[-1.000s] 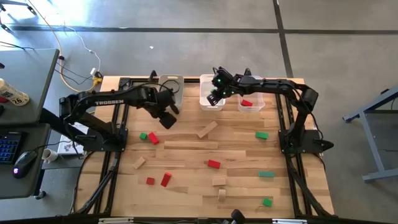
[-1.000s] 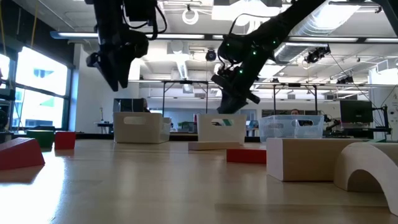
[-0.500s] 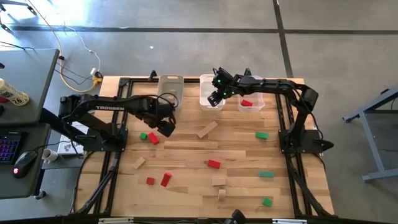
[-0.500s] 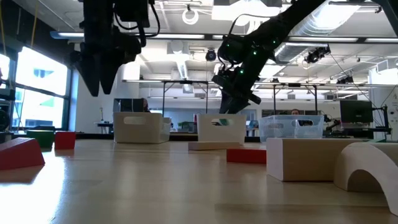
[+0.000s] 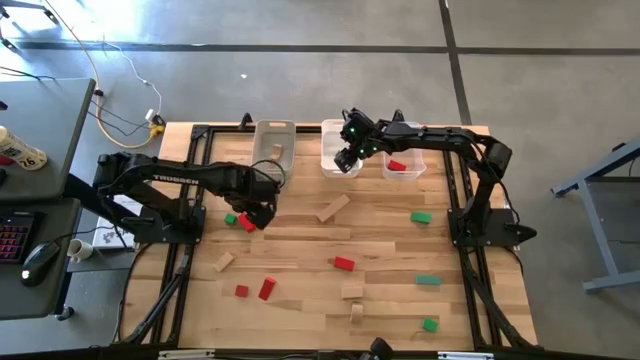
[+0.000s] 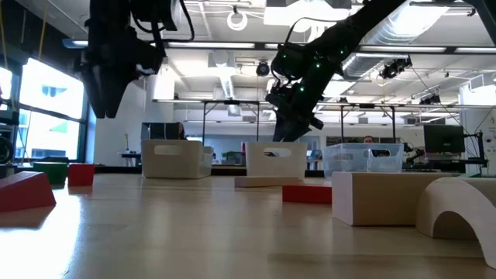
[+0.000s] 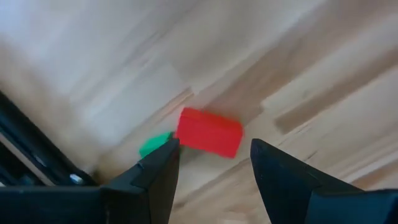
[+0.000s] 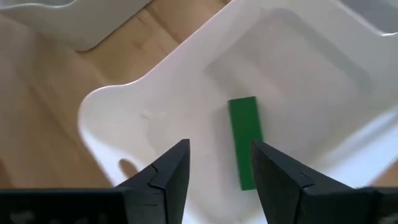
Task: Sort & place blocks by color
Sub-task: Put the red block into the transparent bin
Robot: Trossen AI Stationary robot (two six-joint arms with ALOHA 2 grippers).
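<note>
- The left arm (image 5: 185,180) reaches from its base at the table's left edge toward the middle, wrist bent downward.
- The left gripper (image 7: 211,163) hangs above the tabletop with its two dark fingers (image 7: 158,177) parted and nothing between them.
- The right arm (image 5: 450,140) stretches from its base on the right side along the far edge.
- The right gripper (image 8: 216,163) points down, its fingers (image 8: 168,171) apart and empty.

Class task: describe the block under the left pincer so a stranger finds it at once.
On the table, find the left pincer. Below its open fingers lie two touching blocks. Choose the red block, not the green block beside it.
</note>
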